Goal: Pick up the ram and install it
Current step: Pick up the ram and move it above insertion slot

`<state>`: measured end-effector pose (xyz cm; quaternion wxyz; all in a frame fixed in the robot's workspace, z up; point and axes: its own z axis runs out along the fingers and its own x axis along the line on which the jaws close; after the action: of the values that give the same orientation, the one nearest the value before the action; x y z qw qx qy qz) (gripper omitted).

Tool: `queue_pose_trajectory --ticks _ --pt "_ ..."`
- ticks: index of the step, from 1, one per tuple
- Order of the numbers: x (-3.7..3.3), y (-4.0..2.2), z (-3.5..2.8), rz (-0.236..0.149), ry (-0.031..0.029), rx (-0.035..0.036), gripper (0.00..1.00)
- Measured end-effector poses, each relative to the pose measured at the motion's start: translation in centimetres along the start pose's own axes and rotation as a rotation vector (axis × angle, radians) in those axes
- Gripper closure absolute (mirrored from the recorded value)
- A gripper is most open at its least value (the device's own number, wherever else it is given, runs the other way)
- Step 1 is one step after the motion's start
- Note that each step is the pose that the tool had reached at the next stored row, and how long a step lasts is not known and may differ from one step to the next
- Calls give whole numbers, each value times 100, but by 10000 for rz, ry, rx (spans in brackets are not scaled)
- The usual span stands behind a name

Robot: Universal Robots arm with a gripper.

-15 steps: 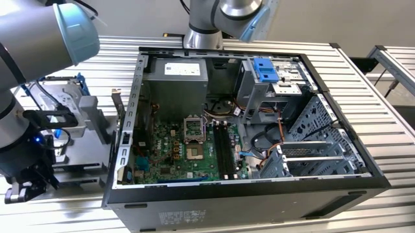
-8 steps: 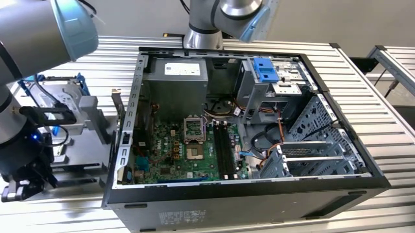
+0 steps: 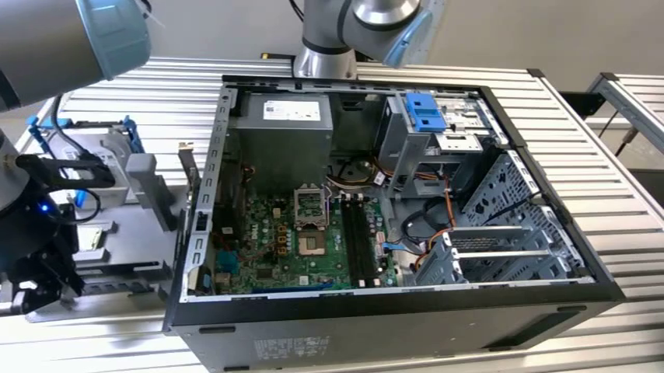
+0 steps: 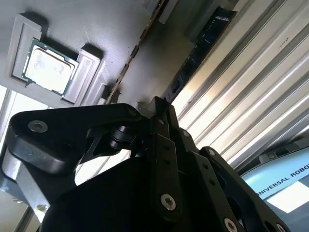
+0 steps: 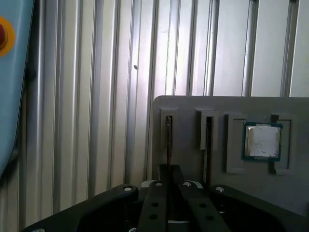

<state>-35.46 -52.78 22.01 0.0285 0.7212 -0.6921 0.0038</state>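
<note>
The ram [image 5: 168, 137] stands on edge in a slot of the grey holder block [image 5: 193, 108], beside the open computer case in the exterior view. In the second wrist view the ram [image 4: 205, 41] is a long dark blue stick running toward the fingertips. My gripper [image 5: 169, 175] is down over the middle of the ram and shut on it while it stays in the slot. In the exterior view the gripper [image 3: 36, 289] hangs low at the left, over the holder block [image 3: 135, 202]. The green motherboard [image 3: 301, 249] lies inside the case, with its long black memory slots [image 3: 358, 233] bare.
A second thin stick [image 5: 208, 145] stands in the neighbouring slot, and a square processor chip [image 5: 262, 141] lies in a recess beyond it. A hard drive with blue rails [image 3: 89, 136] sits behind the holder. The open case [image 3: 539, 233] stands on a ribbed metal table [image 5: 96, 96].
</note>
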Motion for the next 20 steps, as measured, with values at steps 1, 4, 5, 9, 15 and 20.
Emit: queue_pose_trajectory --ticks 1,4,5,9,15,20 --pt "1 0 -14 16 0 -1 100" --pt "2 2 -58 56 -2 -2 100" --pt "3 3 -76 60 -1 -4 100" --pt "5 5 -116 74 -3 -3 100" --pt "7 7 -156 95 -3 -5 100" --pt "13 12 -296 99 -3 -5 100"
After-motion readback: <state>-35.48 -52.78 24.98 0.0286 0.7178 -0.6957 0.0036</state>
